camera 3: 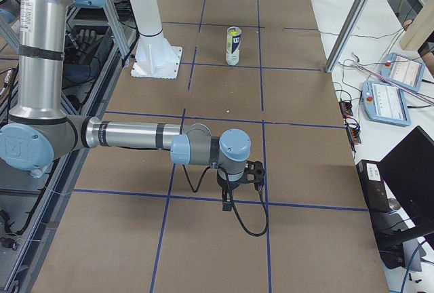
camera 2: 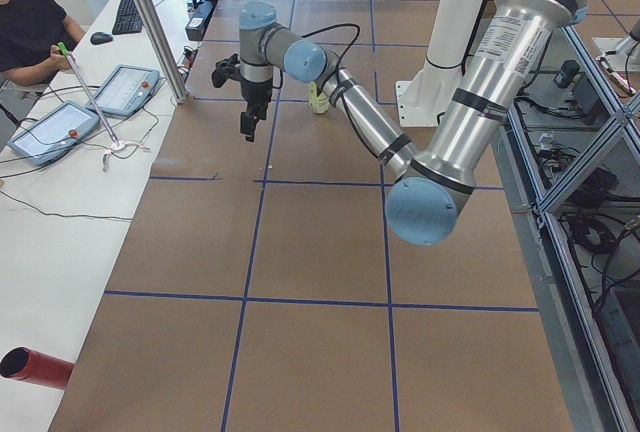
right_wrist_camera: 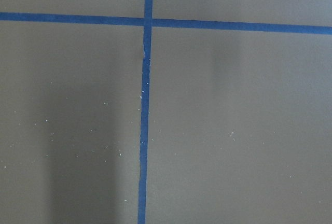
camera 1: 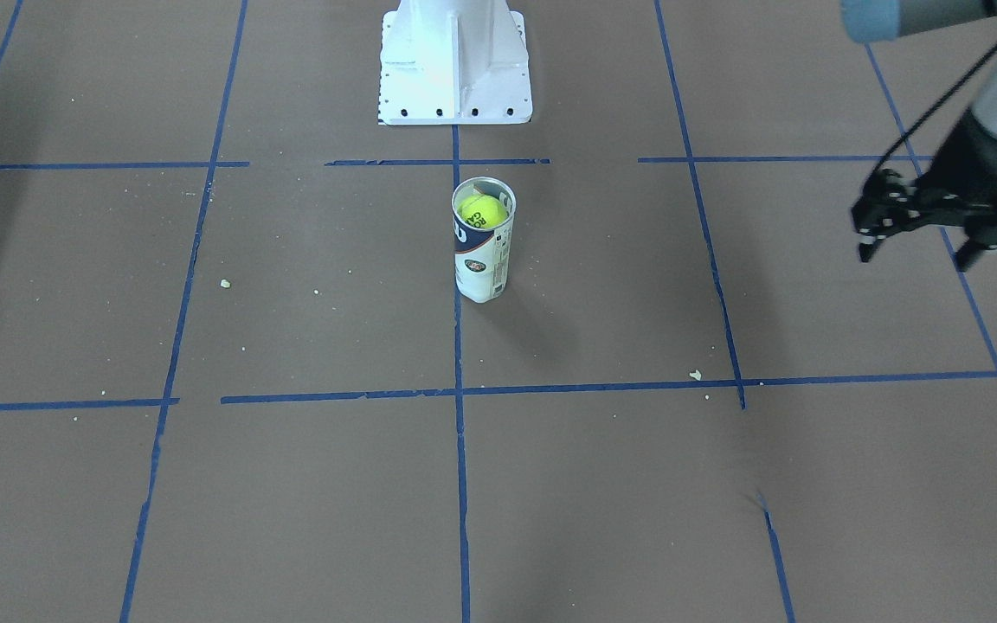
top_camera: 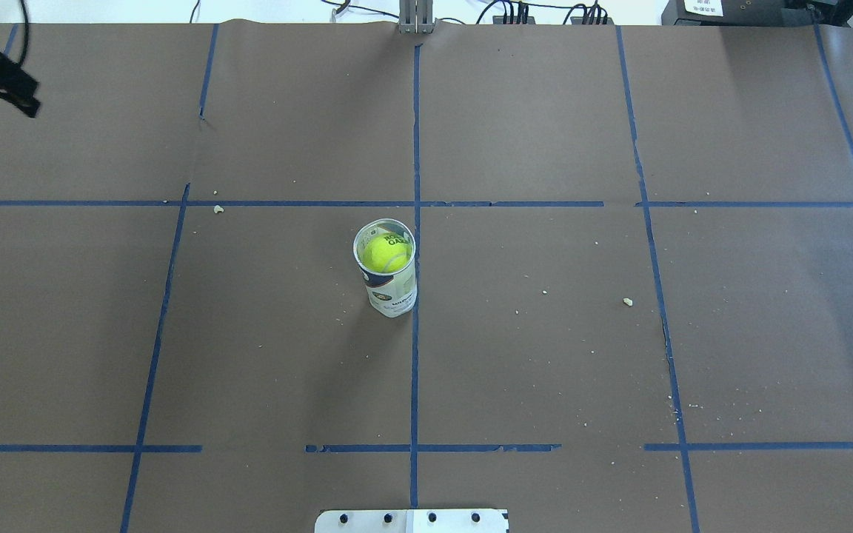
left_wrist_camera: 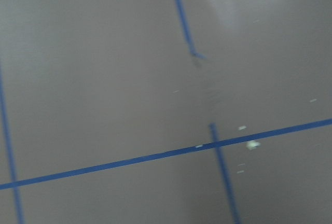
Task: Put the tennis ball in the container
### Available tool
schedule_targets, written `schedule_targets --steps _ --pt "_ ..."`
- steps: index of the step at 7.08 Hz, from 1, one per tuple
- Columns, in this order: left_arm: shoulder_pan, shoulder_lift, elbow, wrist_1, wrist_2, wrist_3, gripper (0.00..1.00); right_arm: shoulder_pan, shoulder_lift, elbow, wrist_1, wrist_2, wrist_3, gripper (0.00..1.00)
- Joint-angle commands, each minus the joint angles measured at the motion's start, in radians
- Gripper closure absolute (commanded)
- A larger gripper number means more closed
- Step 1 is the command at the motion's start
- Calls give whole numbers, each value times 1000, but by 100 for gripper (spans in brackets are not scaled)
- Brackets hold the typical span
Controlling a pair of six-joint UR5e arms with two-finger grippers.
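Tennis ball (camera 1: 483,210) sits inside the upright container (camera 1: 483,268) at frame centre on the desk (camera 1: 291,484), the left gripper (camera 1: 915,255) hangs wide open at the right edge, and the right gripper (camera 3: 227,201) opening cannot be told.

The brown table (right_wrist_camera: 249,130) fills the view; a horizontal tape line (right_wrist_camera: 259,26), blue, runs straight across near the top edge; a vertical tape line (right_wrist_camera: 143,146), also blue, runs from top to bottom left of centre and crosses the first; its edge looks slightly ragged just below the crossing; tiny pale specks (right_wrist_camera: 52,133) dot the surface; a soft shadow (right_wrist_camera: 78,182) darkens the lower left.
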Motion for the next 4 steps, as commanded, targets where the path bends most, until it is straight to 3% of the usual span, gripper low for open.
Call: schedule_targets --steps 1,3,4 --pt "-235 154 167 -29 -81 411 0 0 0 0 0 0 0 0" --pt "-302 312 281 -265 -82 472 0 0 0 0 0 0 0 0" --pt "-317 325 295 -280 -120 449 0 0 0 0 0 0 0 0"
